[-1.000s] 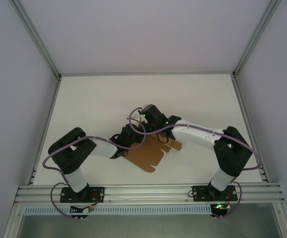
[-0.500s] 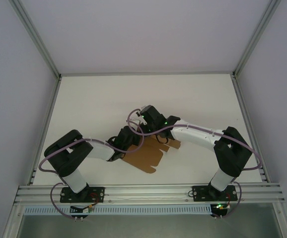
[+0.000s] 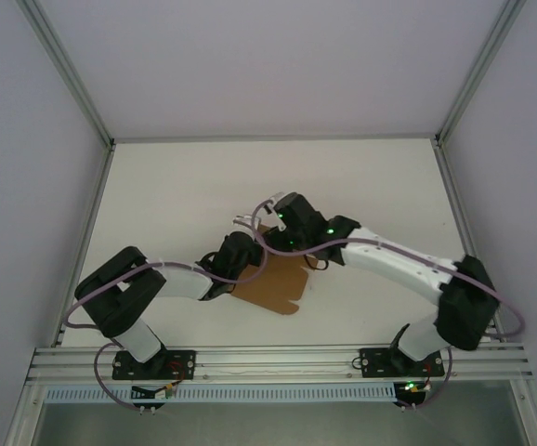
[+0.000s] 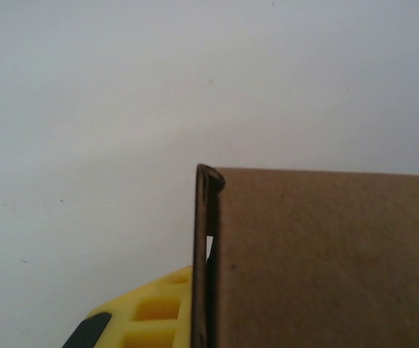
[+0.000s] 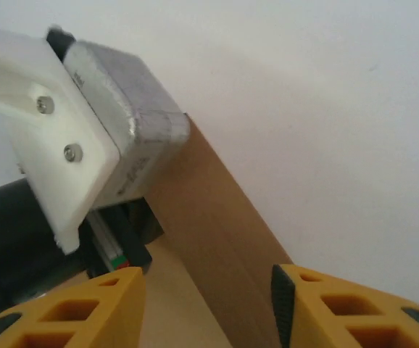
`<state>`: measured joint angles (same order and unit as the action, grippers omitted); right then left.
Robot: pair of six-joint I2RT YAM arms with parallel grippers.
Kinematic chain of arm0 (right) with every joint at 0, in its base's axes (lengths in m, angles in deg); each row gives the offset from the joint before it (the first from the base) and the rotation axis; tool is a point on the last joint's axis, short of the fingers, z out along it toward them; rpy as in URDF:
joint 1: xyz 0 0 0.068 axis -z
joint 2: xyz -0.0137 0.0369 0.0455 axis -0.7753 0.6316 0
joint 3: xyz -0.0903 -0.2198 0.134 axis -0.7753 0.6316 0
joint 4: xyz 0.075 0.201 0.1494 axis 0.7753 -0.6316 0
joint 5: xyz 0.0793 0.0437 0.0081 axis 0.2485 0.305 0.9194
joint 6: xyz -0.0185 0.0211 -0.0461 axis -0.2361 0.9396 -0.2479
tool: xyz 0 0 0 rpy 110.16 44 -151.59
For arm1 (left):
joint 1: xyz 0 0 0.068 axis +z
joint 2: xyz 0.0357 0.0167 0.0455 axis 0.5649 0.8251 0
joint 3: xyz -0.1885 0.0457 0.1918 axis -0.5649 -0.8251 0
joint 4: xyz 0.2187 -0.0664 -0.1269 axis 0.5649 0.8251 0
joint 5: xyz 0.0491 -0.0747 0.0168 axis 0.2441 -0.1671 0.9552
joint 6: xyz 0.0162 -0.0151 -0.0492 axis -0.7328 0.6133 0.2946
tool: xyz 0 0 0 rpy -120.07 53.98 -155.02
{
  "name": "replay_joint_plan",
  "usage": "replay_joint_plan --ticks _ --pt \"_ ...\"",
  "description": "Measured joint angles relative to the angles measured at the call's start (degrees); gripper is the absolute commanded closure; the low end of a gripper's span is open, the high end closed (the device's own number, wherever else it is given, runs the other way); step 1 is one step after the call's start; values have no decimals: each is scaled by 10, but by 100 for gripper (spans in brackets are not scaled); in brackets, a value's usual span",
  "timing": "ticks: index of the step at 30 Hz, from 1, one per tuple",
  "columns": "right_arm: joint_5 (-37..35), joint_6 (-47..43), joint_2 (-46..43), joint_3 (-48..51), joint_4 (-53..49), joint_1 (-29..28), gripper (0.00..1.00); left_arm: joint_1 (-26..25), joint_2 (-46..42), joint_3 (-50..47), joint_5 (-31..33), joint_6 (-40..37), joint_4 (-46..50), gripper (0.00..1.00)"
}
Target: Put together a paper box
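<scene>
Cardboard, plain brown and die-cut, makes up the paper box [image 3: 273,290], which lies on the white table [image 3: 176,195] near the middle, just ahead of the arm bases. The left gripper [image 3: 241,271] is clamped on its folded left edge, one yellow finger [image 4: 155,319] tucked behind the fold. The right gripper [image 5: 208,308] stands with jaws apart, a raised strip of the box between them.

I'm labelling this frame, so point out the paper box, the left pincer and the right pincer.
paper box [image 3: 278,290]: top view, its flat brown panel.
left pincer [image 3: 235,279]: top view, its tip at the box's left edge.
right pincer [image 5: 206,279]: right wrist view, midway between its yellow fingers.
</scene>
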<state>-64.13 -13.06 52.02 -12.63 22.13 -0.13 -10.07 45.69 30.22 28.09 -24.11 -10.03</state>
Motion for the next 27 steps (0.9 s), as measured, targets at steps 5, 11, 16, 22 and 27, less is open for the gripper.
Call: replay_joint_plan --ticks 5,11,16,22,27 --pt "-50 5 -140 59 -7 22 25 0 -37 6 9 20 38 100" --pt "-65 23 -232 127 -26 71 22 0 -56 32 8 44 98 100" --pt "-62 35 -222 148 -42 90 22 0 -59 39 4 56 121 100" --pt "-44 35 -188 159 -37 116 28 1 -60 39 -9 61 134 100" --pt "-13 33 -157 160 -24 119 29 8 -62 46 -13 69 162 100"
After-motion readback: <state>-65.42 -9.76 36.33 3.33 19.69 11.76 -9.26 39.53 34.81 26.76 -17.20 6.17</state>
